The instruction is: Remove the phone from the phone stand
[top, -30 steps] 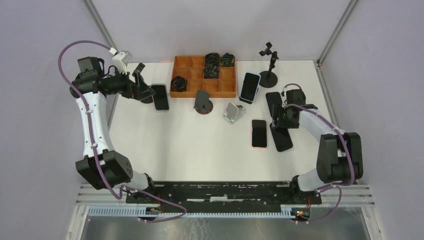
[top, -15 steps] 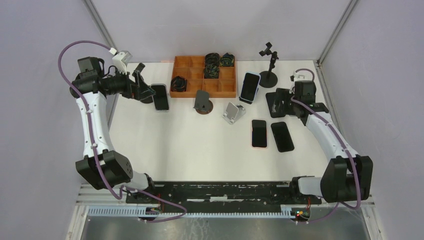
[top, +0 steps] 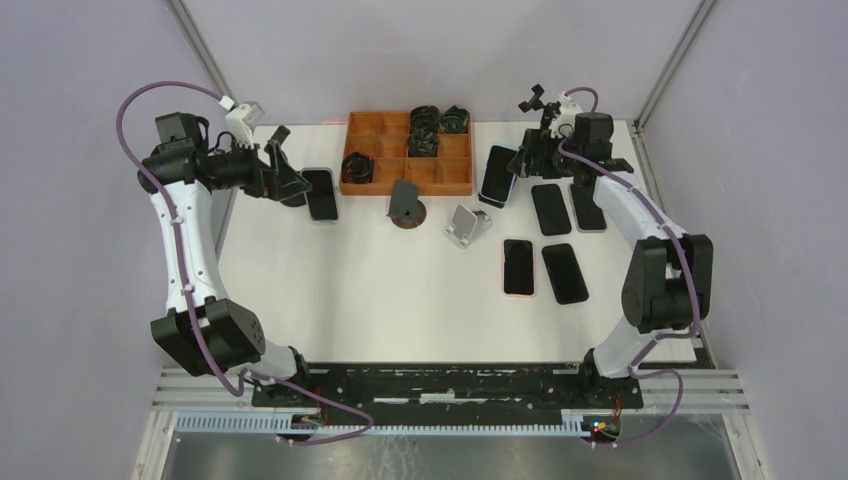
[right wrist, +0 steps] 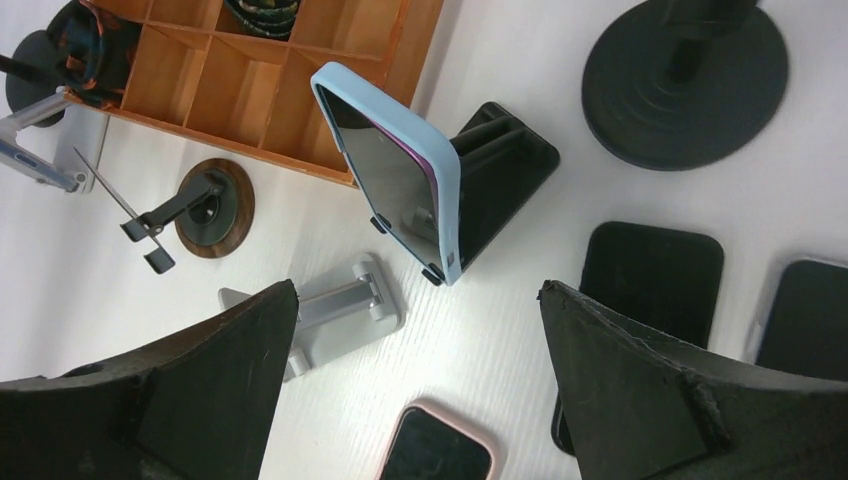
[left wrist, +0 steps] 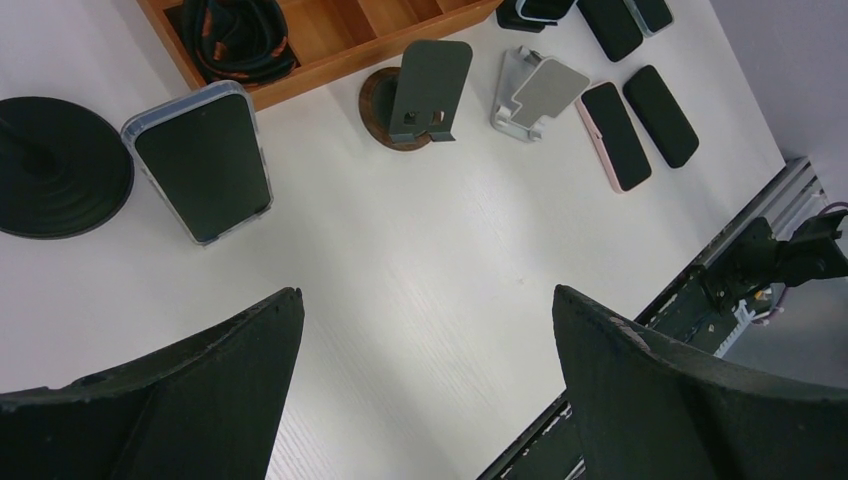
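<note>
Two propped phones, top view: blue-cased phone (top: 500, 172) tilted up just right of the orange tray (top: 408, 150), clear-cased phone at the left; other phones flat on the table (top: 380, 290).
Right gripper, top view: right gripper (top: 535, 157) just beside the blue-cased phone on its right; opening hard to judge from here.
Left gripper, top view: left gripper (top: 286, 181) at the far left, well apart from the blue-cased phone.
Left wrist view: fingers spread wide, nothing between them; clear-cased phone (left wrist: 203, 160) propped on a stand below, beside a black round base (left wrist: 60, 165).
Right wrist view: jaws wide open and empty; blue-cased phone seated against its black stand (right wrist: 505, 175), lower edge on the ledge, untouched and ahead of the fingertips.
Progress: none of the removal done, phone on its stand.
Remaining, by judgement: closing on the phone's edges, lifting it clear, laying it down.
</note>
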Robot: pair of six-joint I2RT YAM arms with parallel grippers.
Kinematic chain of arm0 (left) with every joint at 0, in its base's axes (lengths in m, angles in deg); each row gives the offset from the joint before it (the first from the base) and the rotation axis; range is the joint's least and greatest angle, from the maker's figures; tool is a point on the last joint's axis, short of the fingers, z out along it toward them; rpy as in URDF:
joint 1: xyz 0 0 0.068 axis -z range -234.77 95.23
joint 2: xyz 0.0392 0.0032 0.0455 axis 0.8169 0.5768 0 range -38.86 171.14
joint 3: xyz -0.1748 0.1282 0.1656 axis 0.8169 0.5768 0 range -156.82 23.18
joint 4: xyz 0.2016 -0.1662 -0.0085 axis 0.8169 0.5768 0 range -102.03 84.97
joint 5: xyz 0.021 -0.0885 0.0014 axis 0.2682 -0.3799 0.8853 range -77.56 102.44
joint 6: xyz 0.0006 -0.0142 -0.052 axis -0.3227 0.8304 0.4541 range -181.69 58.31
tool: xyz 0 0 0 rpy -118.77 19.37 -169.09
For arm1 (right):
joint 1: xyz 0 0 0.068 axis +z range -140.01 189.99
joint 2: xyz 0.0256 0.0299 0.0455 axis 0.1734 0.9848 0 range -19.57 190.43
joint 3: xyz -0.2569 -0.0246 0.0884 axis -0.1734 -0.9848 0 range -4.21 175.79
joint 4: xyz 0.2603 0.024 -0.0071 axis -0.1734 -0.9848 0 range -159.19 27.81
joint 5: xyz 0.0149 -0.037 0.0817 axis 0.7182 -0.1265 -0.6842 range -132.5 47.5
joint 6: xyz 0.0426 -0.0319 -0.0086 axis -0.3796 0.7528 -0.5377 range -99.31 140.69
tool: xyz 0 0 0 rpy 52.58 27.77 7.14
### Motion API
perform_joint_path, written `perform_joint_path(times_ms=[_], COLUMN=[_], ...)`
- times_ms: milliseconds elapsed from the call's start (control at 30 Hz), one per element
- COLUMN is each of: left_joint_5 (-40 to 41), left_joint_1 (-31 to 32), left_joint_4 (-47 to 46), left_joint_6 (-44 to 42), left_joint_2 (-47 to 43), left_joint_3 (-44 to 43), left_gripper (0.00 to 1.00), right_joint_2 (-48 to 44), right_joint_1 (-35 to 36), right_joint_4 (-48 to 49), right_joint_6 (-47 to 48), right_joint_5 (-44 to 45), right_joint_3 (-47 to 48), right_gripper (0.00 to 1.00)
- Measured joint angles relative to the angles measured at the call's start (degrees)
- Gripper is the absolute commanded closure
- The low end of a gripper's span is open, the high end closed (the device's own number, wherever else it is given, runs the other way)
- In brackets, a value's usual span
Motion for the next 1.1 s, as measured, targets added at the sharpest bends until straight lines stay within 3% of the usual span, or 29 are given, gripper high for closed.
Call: perform_joint_path(times_ms=[200, 533, 833, 1100], left_joint_5=[0.00, 0.02, 0.02, 0.02], left_joint_1=[0.00, 0.00, 0.00, 0.00], left_joint_4=[0.37, 1.36, 1.60, 1.60], left_joint_6=[0.02, 0.00, 0.00, -0.02], left_joint_2=[0.00, 0.00, 0.00, 0.00], left_joint_3=[-0.15, -0.37, -0.44, -0.50], left_gripper=[0.00, 0.00, 0.00, 0.00], right_joint_2=[5.42, 8.85, 10.21, 10.43], right_joint_1=[1.46, 2.82, 3.26, 3.61], right_joint_4=[3.91, 11.54, 18.03, 20.44], right_joint_6=[1.27, 2.23, 2.14, 2.62], right_joint_5=[-2.78, -4.35, -5.18, -5.81], right_joint_3=[0.59, 0.90, 0.87, 0.68], right_gripper=[0.02, 0.17, 0.51, 0.90])
